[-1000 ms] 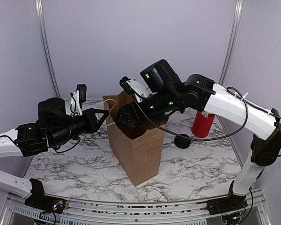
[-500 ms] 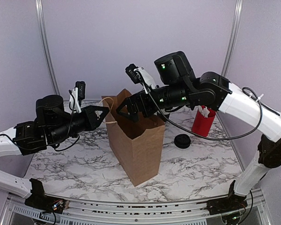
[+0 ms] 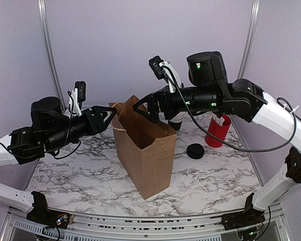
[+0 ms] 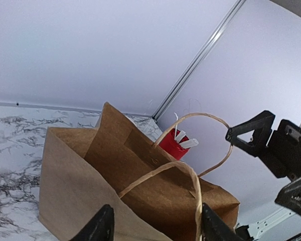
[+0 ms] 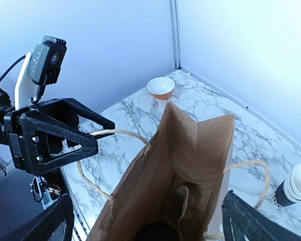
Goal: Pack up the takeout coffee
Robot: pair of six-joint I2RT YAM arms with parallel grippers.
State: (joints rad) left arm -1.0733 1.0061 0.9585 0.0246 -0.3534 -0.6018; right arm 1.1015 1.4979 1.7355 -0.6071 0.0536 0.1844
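Note:
The takeout coffee [image 5: 158, 233] shows only as a black lid at the bottom of the brown paper bag [image 3: 146, 153], seen from the right wrist; the bag's walls hide it in the top view. My right gripper [image 3: 148, 107] hovers open and empty above the bag's mouth [image 5: 190, 150]. My left gripper [image 3: 109, 116] is at the bag's left rim, open. The near rope handle [image 4: 190, 173] loops between its fingers and lies against the right finger [image 4: 210, 227]. From the right wrist, that handle [image 5: 121, 133] rests on the left gripper's [image 5: 93, 136] tip.
A red holder [image 3: 217, 131] with white sticks stands at the back right, a low pile of black lids [image 3: 194, 150] in front of it. A stack of lidless cups [image 5: 295, 188] stands behind the bag. An orange bowl [image 5: 160, 86] sits far back left.
My right gripper has risen out of the bag, up and to the right, still open. The left gripper, shut on the handle before, has opened and drawn slightly left.

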